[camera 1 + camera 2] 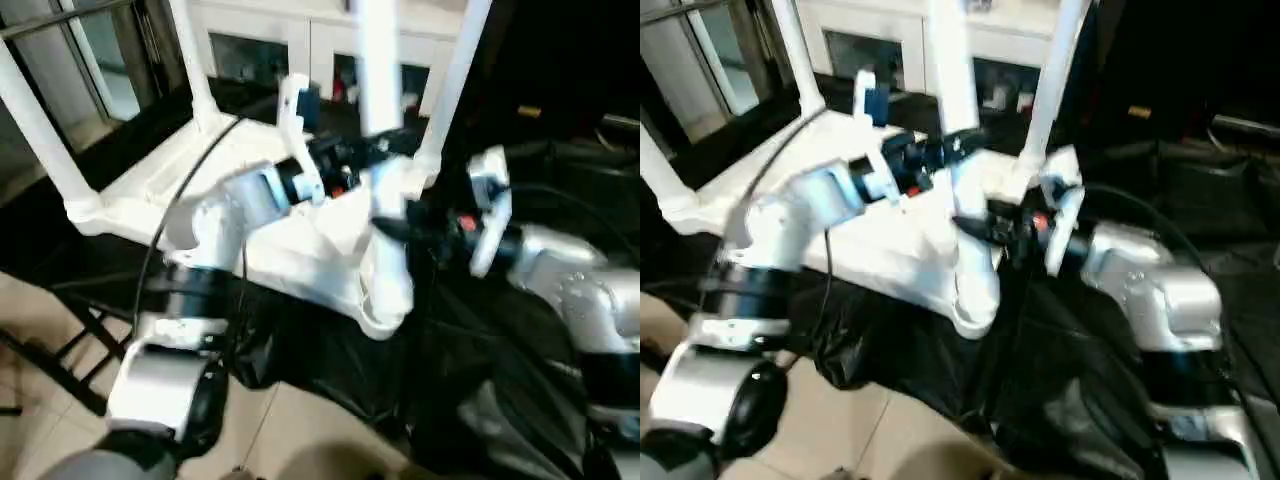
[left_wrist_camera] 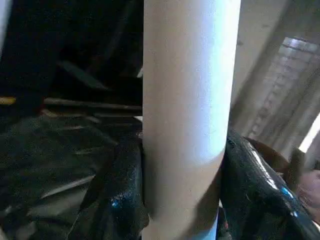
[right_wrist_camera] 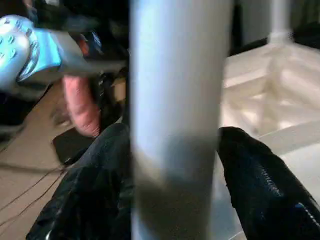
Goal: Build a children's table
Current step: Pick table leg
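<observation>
While the tabletop (image 1: pixel 290 235) lies upside down, ribbed underside up, across a black-draped surface (image 1: pixel 480 400), three legs already stand upright in its far and side corner sockets — one at the left corner (image 1: pixel 45 140), one at the far corner (image 1: pixel 195 70) and one on the right (image 1: pixel 450 85). A fourth leg (image 1: pixel 380 100) stands over the near corner socket (image 1: pixel 385 300), and both arms meet at it. The left gripper (image 2: pixel 182 200) has its two black fingers (image 2: pixel 117 200) pressed against either side of this leg, clamping it. The right gripper (image 3: pixel 175 200) straddles the same leg from the other side, its fingers (image 3: pixel 260 185) flanking the tube — whether they press on it or stand just clear cannot be told. Behind the table stands a white glass-fronted cabinet (image 1: pixel 260 40).
</observation>
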{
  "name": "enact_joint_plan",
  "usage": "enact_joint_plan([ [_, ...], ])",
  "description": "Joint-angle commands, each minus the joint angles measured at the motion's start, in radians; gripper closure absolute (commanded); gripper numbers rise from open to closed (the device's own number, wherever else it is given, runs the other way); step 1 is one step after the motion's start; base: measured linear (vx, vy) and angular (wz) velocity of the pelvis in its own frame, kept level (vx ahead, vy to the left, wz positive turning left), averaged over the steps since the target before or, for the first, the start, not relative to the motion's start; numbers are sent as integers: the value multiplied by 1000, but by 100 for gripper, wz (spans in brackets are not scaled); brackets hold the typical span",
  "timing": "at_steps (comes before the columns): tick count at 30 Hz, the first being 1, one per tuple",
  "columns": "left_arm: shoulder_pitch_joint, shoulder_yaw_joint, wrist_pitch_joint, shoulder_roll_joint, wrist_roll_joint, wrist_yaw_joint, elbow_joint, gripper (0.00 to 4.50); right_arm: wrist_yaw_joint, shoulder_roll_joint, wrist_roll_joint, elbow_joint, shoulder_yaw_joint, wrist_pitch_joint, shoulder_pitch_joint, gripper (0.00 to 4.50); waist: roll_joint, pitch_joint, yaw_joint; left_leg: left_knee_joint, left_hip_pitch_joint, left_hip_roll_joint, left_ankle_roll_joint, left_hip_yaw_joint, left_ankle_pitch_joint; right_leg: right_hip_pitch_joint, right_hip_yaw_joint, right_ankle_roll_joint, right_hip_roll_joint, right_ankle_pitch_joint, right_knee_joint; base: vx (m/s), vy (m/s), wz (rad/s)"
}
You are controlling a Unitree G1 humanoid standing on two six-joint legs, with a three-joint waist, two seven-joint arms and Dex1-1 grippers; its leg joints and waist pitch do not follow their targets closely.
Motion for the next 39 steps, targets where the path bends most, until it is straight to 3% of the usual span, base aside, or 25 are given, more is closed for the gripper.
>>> enact_joint_plan([
  [1, -15, -13, 4, 4, -20, -34, -29, 270, 23, -15, -1, -24, 31, 27, 17, 150, -12, -72, 6, -65, 4, 13, 68, 4, -116, 73, 43, -212, -45, -241, -66, 0, 0, 0],
  [3, -16, -10, 2, 3, -31, -51, -34, 270, 20, -20, -28, -22, 65, 26, 26, 177, -14, -72, 7, -65, 6, 11, 54, 4, -129, 74, 41, -189, -46, -295, -73, 0, 0, 0],
  [6, -12, -13, -7, 5, -39, -73, -39, 270, -11, -9, -52, -3, 77, 17, 24, 189, -14, -74, 7, -66, 2, 11, 46, 2, -112, 75, 41, -178, -44, -290, -70, 0, 0, 0],
  [7, -11, -14, -7, 7, -40, -78, -37, 270, -20, -4, -52, 2, 75, 17, 22, 218, -13, -74, 7, -66, 4, 12, 45, 2, -113, 72, 41, -174, -45, -291, -72, 0, 0, 0],
  [15, -6, -9, -16, 11, -33, -74, -27, 270, -108, 36, -99, 48, 63, -43, -2, 251, -13, -78, 10, -64, 3, 12, 50, 2, -86, 72, 42, -188, -44, -238, -63, 0, 0, 0],
  [18, -18, 8, -29, -4, -8, 4, 3, 270, -153, 66, -119, 52, 58, -76, -5, 253, -12, -77, 7, -64, 3, 12, 44, 2, -88, 71, 42, -194, -43, -225, -61, 0, 0, 0],
  [20, -27, 24, -24, -12, -9, 39, 23, 214, -194, 96, -132, 52, 50, -104, -7, 255, -12, -78, 8, -64, 5, 11, 43, 3, -91, 72, 42, -194, -43, -229, -63, 0, 0, 0],
  [23, -32, 3, -149, -48, 137, 241, 82, 190, -371, 190, -229, 60, 53, -228, -32, 259, -9, -78, 4, -66, 7, 12, 14, 1, -94, 67, 42, -178, -44, -243, -65, 0, 0, 0],
  [25, -24, 4, -162, -72, 146, 274, 94, 171, -409, 225, -244, 52, 62, -243, -41, 259, -14, -76, 6, -67, 10, 10, 19, 5, -107, 67, 44, -167, -43, -254, -70, 0, 0, 0],
  [26, -22, 17, -164, -93, 144, 313, 104, 168, -438, 247, -251, 50, 63, -245, -47, 259, -13, -78, 6, -68, 3, 9, 21, 3, -98, 73, 44, -164, -43, -247, -65, 0, 0, 0],
  [28, -26, 47, -185, -145, 166, 447, 146, 168, -508, 296, -272, 60, 69, -262, -66, 259, -12, -80, 4, -66, 2, 10, 29, 2, -80, 72, 44, -176, -42, -199, -61, 0, 0, 0],
  [34, -52, 115, -276, -191, 195, 628, 210, 168, -575, 354, -312, 77, 83, -296, -79, 260, -14, -81, -3, -65, -3, 5, 43, 1, -81, 75, 43, -168, -40, -189, -63, 0, 0, 0],
  [36, -59, 130, -301, -189, 203, 661, 224, 201, -583, 363, -316, 76, 85, -298, -78, 261, -13, -81, -5, -66, 0, 7, 47, 1, -84, 73, 43, -162, -41, -199, -64, 0, 0, 0],
  [39, -62, 126, -328, -176, 228, 679, 231, 201, -587, 366, -323, 73, 93, -298, -73, 261, -13, -79, -3, -66, 0, 8, 51, 1, -81, 71, 43, -164, -41, -196, -64, 0, 0, 0],
])
